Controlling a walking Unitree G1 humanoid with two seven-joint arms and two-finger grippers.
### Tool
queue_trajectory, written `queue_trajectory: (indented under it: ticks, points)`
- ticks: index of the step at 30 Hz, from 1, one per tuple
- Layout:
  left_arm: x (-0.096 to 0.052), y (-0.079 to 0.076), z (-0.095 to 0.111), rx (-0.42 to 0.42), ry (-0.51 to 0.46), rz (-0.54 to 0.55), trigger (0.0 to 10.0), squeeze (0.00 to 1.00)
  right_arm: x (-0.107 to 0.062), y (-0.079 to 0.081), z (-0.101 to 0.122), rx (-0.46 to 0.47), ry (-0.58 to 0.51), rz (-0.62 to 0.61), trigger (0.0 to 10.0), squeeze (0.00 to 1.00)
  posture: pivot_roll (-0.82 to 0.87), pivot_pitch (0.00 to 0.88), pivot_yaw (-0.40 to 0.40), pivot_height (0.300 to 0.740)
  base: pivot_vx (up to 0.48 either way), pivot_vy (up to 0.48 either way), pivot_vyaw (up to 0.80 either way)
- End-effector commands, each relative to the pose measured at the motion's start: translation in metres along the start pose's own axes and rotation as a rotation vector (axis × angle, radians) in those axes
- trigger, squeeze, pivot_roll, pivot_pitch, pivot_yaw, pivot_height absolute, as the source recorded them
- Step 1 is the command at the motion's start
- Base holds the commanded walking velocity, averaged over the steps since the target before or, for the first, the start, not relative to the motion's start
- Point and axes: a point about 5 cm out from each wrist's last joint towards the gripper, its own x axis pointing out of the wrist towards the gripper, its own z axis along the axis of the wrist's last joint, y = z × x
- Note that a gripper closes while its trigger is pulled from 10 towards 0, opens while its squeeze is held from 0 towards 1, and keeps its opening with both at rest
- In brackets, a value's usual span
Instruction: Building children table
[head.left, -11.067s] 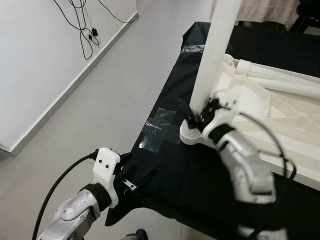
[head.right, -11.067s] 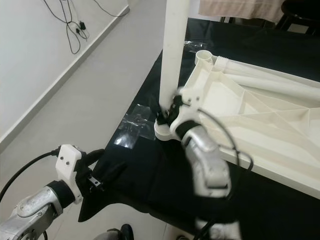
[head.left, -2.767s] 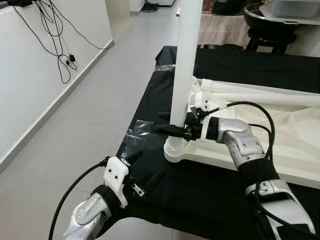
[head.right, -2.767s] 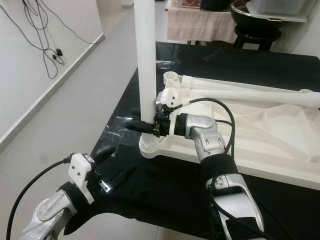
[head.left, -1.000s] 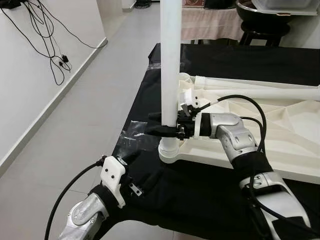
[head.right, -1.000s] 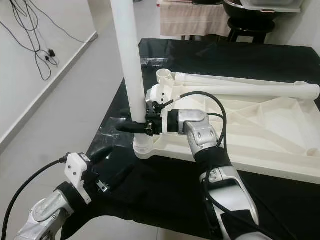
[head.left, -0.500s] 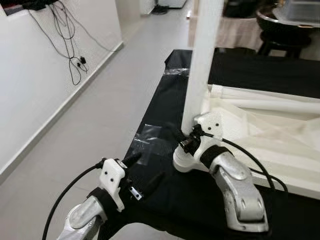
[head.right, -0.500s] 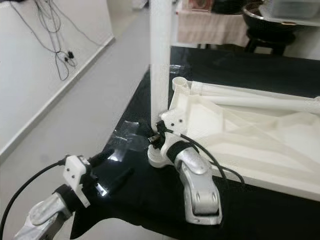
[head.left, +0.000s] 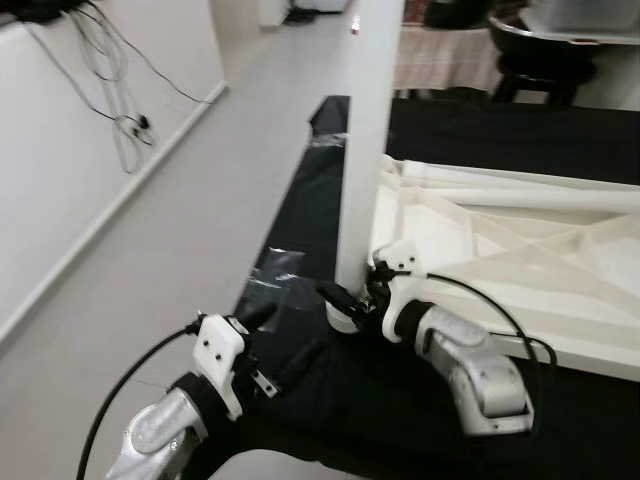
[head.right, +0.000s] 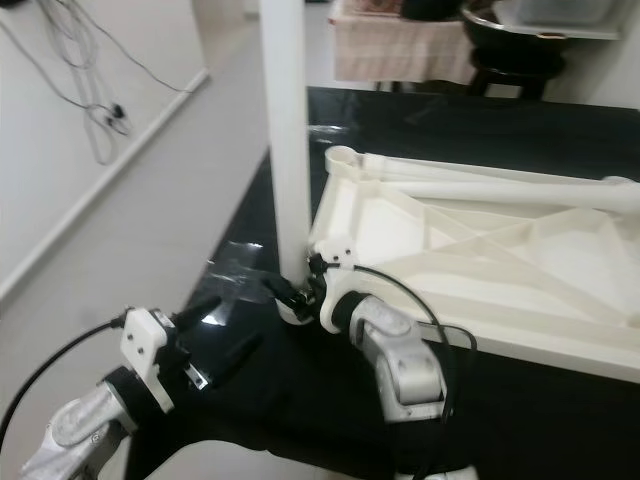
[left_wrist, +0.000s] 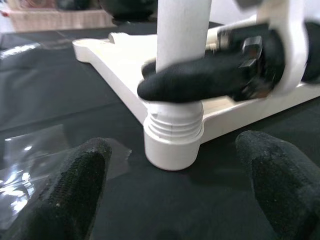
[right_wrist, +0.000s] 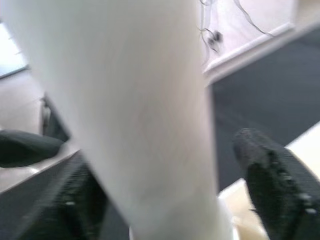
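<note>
A white table leg (head.left: 365, 150) stands upright in the threaded corner socket (left_wrist: 172, 145) of the overturned white tabletop (head.left: 520, 250), which lies on a black cloth. My right gripper (head.left: 340, 300) is open around the leg just above the socket. One black finger (left_wrist: 200, 80) crosses the leg's front. In the right wrist view the leg (right_wrist: 135, 110) sits between both fingers (right_wrist: 270, 170). My left gripper (head.left: 282, 338) hangs open, low at the cloth's front-left edge, and points at the socket without touching it.
Two more white legs (head.left: 510, 195) lie along the tabletop's far side. A patch of clear tape (head.left: 275, 275) is stuck on the black cloth (head.left: 400, 130) near the socket. Grey tiled floor (head.left: 150, 230) and a wall with hanging cables (head.left: 110, 90) are to the left. A dark stool (head.left: 540, 60) stands behind.
The head view has shifted. My right gripper is open around the leg, now lower down by the socket than one second ago, with the forearm swung round to the front. The left gripper stays open.
</note>
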Motion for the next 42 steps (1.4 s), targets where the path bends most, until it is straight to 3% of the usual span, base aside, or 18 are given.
queue_trajectory:
  ticks: [1,7,9,11,12,14,15,16,17,22,27,30,31,33,34,36,38,42]
  points:
    - [-0.002,-0.001,-0.006,-0.008,0.024,0.005,10.0,0.0,-0.003,0.0,0.015,-0.068,-0.038,0.098,10.0,0.0,0.03,0.138,0.041,0.74,0.0,0.0,0.0]
    - [-0.001,-0.003,-0.007,-0.01,0.023,0.003,10.0,0.0,-0.012,-0.008,0.006,-0.201,0.12,0.351,10.0,0.0,0.04,0.131,0.034,0.74,0.0,0.0,0.0]
    - [0.0,-0.003,-0.007,-0.01,0.023,0.003,10.0,0.0,-0.013,-0.01,0.004,-0.214,0.146,0.38,10.0,0.0,0.05,0.131,0.033,0.74,0.0,0.0,0.0]
    - [0.0,-0.004,-0.007,-0.008,0.022,0.006,10.0,0.0,-0.011,-0.022,0.011,-0.207,0.138,0.368,10.0,0.0,0.05,0.135,0.028,0.74,0.0,0.0,0.0]
    - [0.0,-0.004,-0.007,-0.008,0.021,0.007,10.0,0.0,-0.01,-0.028,0.016,-0.204,0.122,0.371,9.3,0.0,0.05,0.142,0.027,0.74,0.0,0.0,0.0]
    - [0.0,-0.005,-0.007,-0.007,0.021,0.008,10.0,0.0,-0.01,-0.032,0.02,-0.203,0.112,0.375,9.3,0.0,0.05,0.142,0.027,0.74,0.0,0.0,0.0]
    - [0.0,-0.005,-0.006,-0.008,0.02,0.01,10.0,0.0,-0.009,-0.039,0.025,-0.19,0.088,0.373,0.9,0.0,0.04,0.144,0.027,0.74,0.0,0.0,0.0]
    - [0.0,-0.005,-0.006,-0.008,0.02,0.01,10.0,0.0,-0.009,-0.039,0.025,-0.19,0.088,0.373,0.9,0.0,0.04,0.144,0.027,0.74,0.0,0.0,0.0]
    - [0.0,-0.005,-0.006,-0.008,0.019,0.01,10.0,0.0,-0.009,-0.041,0.026,-0.184,0.083,0.375,0.0,0.0,0.03,0.149,0.023,0.74,0.0,0.0,0.0]
    - [0.0,-0.005,-0.006,-0.01,0.018,0.007,10.0,0.0,-0.011,-0.044,0.022,-0.17,0.087,0.39,0.0,0.0,0.03,0.149,0.023,0.74,0.0,0.0,0.0]
    - [0.0,-0.005,-0.005,-0.013,0.017,0.006,10.0,0.0,-0.019,-0.047,0.007,-0.153,0.115,0.299,0.0,0.0,0.01,0.167,0.022,0.74,0.0,0.0,0.0]
    - [-0.002,-0.004,-0.005,-0.015,0.015,0.008,10.0,0.0,-0.016,-0.027,-0.021,-0.098,0.156,0.116,0.0,0.0,0.0,0.177,0.022,0.74,0.0,0.0,0.0]
    - [-0.003,-0.003,-0.005,-0.015,0.016,0.008,10.0,0.0,-0.007,-0.022,-0.029,-0.056,0.146,-0.085,0.0,0.0,-0.02,0.184,0.032,0.74,0.0,0.0,0.0]
    - [-0.003,-0.003,-0.005,-0.015,0.016,0.008,10.0,0.0,-0.007,-0.022,-0.029,-0.056,0.146,-0.085,0.0,0.0,-0.02,0.184,0.032,0.74,0.0,0.0,0.0]
    - [-0.003,-0.001,-0.004,-0.014,0.016,0.007,10.0,0.0,-0.005,-0.023,-0.036,-0.008,0.136,-0.376,0.0,0.0,-0.02,0.185,0.029,0.74,0.0,0.0,0.0]
    - [-0.003,0.002,-0.005,-0.013,0.018,0.006,10.0,0.0,-0.006,0.006,-0.046,-0.03,0.139,-0.562,0.0,0.0,-0.03,0.179,0.044,0.74,0.0,0.0,0.0]
    - [-0.003,0.004,-0.006,-0.013,0.019,0.009,10.0,0.0,0.0,0.0,-0.037,-0.081,0.123,-0.529,0.0,0.0,-0.05,0.172,0.049,0.74,0.0,0.0,0.0]
    - [0.0,0.005,-0.007,-0.013,0.02,0.001,10.0,0.0,0.001,-0.002,-0.045,-0.065,0.155,-0.497,0.0,0.0,-0.02,0.158,0.031,0.74,0.0,0.0,0.0]
